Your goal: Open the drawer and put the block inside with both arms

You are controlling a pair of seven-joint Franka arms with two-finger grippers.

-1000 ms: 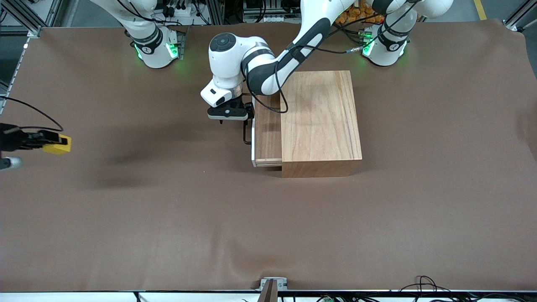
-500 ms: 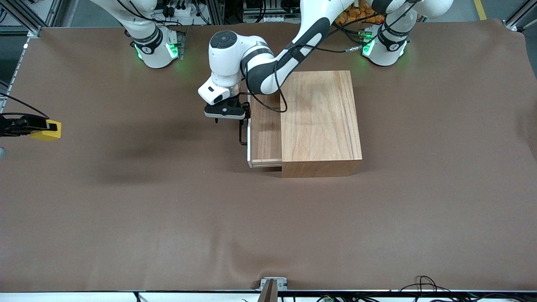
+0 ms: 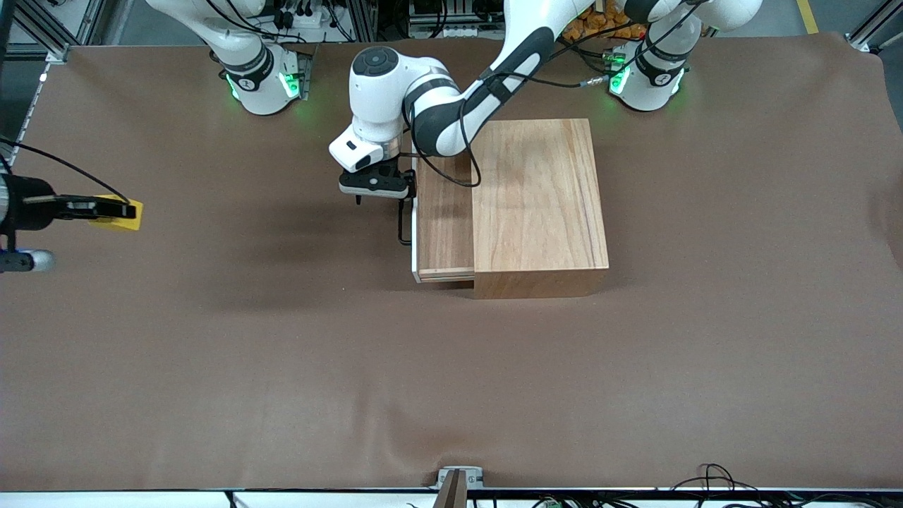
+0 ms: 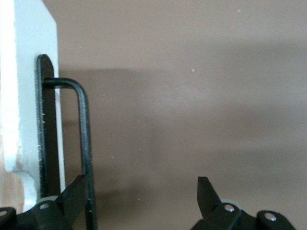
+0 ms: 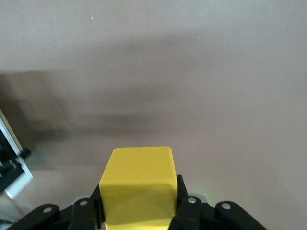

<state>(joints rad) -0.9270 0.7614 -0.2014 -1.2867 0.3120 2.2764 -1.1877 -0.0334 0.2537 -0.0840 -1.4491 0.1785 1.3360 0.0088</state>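
Note:
The wooden box stands mid-table, its drawer slid partly out toward the right arm's end. The black wire handle is on the white front panel. My left gripper is at the handle. In the left wrist view the left gripper is open, with one finger against the handle bar. My right gripper is in the air over the right arm's end of the table, shut on the yellow block. The right wrist view shows the block clamped in the right gripper.
Brown cloth covers the table. The arm bases stand along the edge farthest from the front camera. A metal bracket and cables lie at the nearest edge.
The drawer has slid further out toward the right arm's end, with the left gripper moving along at the handle. The right gripper with the block has shifted toward the box.

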